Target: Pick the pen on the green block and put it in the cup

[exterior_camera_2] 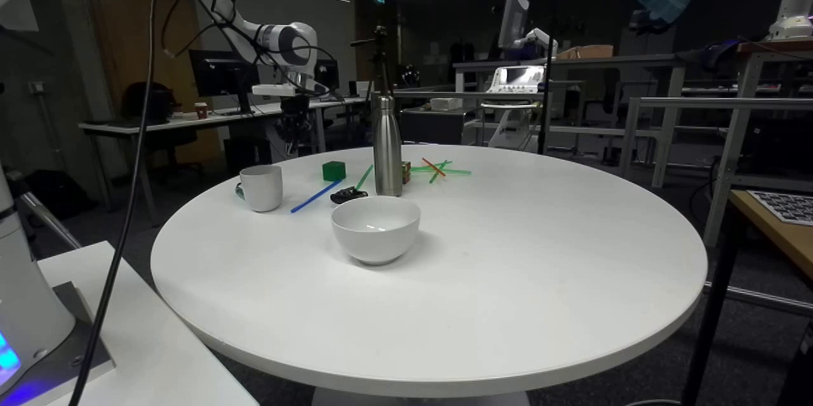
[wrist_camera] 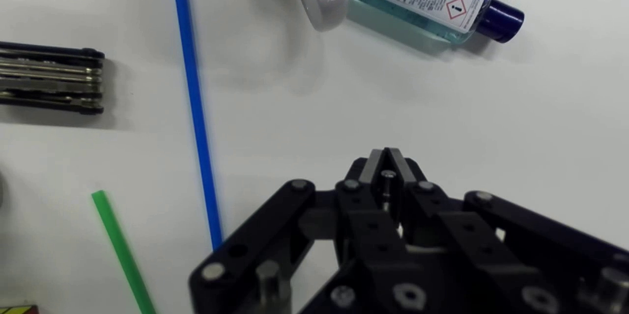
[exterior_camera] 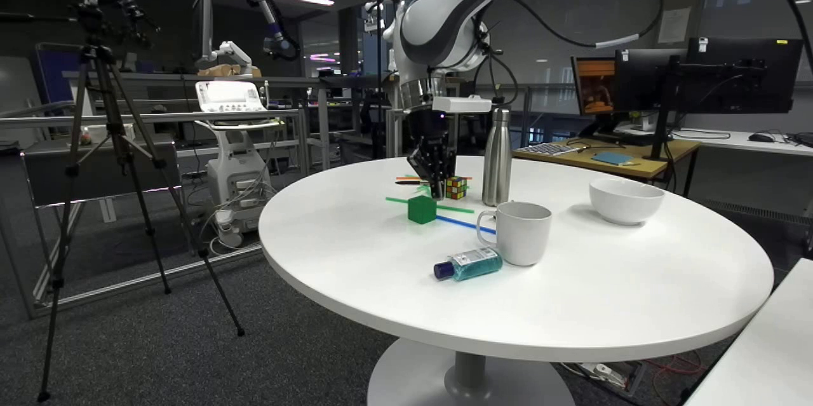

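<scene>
My gripper (exterior_camera: 438,195) is shut on a thin dark pen (exterior_camera: 409,182), which sticks out to one side of the fingers. In the wrist view the pen's silver end (wrist_camera: 388,175) shows between the nearly closed fingertips (wrist_camera: 386,152); its rest is hidden by the fingers. The gripper (exterior_camera_2: 291,150) is held above the table. The green block (exterior_camera: 422,209) lies bare on the table, also in an exterior view (exterior_camera_2: 333,171); it does not show in the wrist view. The white cup (exterior_camera: 524,233) with a handle stands upright, also seen in an exterior view (exterior_camera_2: 262,189); its handle (wrist_camera: 325,2) shows in the wrist view.
A sanitizer bottle (exterior_camera: 470,264) lies against the cup. A tall steel bottle (exterior_camera: 497,158), a puzzle cube (exterior_camera: 456,187), a black multi-tool (exterior_camera_2: 349,195) and a white bowl (exterior_camera_2: 376,228) stand about. A blue stick (wrist_camera: 196,102), a green stick (wrist_camera: 123,250) and several others lie around.
</scene>
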{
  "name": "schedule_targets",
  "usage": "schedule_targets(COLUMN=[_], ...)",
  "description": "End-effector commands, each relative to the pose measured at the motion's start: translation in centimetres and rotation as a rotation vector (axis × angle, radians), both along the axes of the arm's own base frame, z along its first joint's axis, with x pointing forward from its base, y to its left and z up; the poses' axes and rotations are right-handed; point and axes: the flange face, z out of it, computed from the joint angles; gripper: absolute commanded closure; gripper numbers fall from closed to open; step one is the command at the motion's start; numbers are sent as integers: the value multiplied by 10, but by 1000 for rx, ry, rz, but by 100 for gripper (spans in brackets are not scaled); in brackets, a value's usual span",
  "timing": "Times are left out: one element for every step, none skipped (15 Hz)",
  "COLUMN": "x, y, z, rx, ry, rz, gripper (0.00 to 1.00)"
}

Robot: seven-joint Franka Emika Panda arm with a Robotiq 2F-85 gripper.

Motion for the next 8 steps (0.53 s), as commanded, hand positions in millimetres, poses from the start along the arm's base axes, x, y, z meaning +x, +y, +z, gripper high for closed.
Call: schedule_targets(x=[-26, -30, -35, -40, -44, -48, -52, -57], y=[-3, -3, -3, -3, -3, -3, -3, -3], z=[14, 14, 15, 15, 17, 16, 17, 17], rx=[-15, -15, -19, -21, -19, -22, -20, -19], ry=[29, 35, 42, 47, 53, 60, 65, 73], rz=[-39, -43, -48, -48, -46, -44, -41, -40], gripper=[99, 99, 99, 99, 99, 99, 99, 99])
